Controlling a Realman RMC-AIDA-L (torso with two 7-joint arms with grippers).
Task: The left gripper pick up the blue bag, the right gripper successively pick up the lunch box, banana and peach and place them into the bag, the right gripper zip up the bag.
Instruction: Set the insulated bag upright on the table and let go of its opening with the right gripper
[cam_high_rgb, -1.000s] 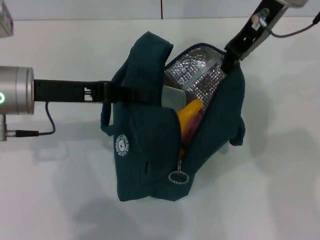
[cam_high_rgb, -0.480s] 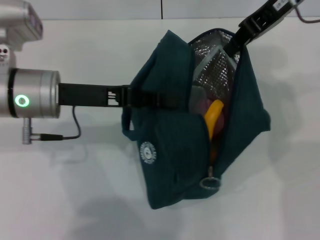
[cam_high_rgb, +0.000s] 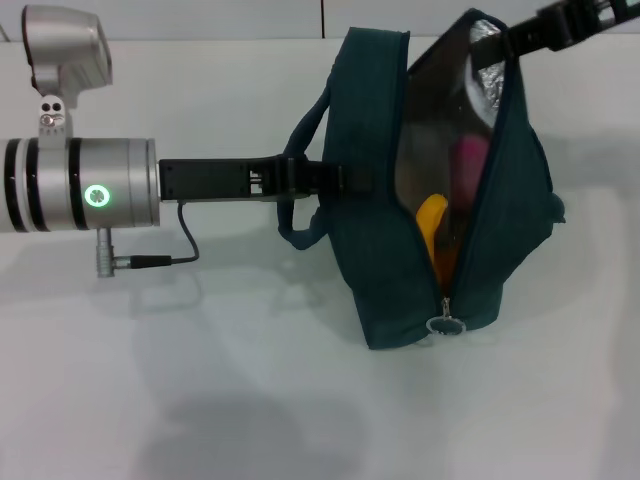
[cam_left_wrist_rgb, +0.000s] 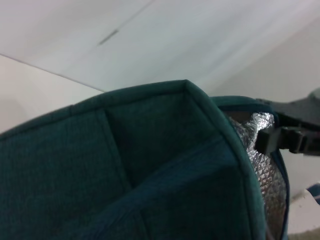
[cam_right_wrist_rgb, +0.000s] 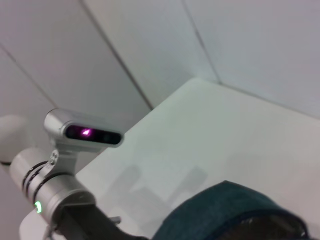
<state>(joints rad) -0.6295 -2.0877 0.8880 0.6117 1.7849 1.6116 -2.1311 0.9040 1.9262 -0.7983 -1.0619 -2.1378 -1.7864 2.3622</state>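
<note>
The blue bag (cam_high_rgb: 375, 220) hangs upright at centre right, its zip open along the near side. My left gripper (cam_high_rgb: 345, 178) reaches in from the left and is shut on the bag's side by a handle. The banana (cam_high_rgb: 432, 228) and the pink peach (cam_high_rgb: 470, 155) show inside against the foil lining. The ring zip pull (cam_high_rgb: 445, 324) hangs at the low end of the opening. My right gripper (cam_high_rgb: 525, 35) is at the top far end of the opening, against the rim. It also shows in the left wrist view (cam_left_wrist_rgb: 290, 137) beside the foil lining (cam_left_wrist_rgb: 262, 170). The lunch box is hidden.
The white table (cam_high_rgb: 200, 380) spreads around the bag. The left arm's silver wrist (cam_high_rgb: 90, 195) with its green light lies at the left, a cable hanging under it. The right wrist view shows the bag's rim (cam_right_wrist_rgb: 230, 210) and the left arm (cam_right_wrist_rgb: 50, 200).
The left arm has carried the bag to the right and turned it more upright. The right gripper has moved up at the bag's far end. The peach still shows inside.
</note>
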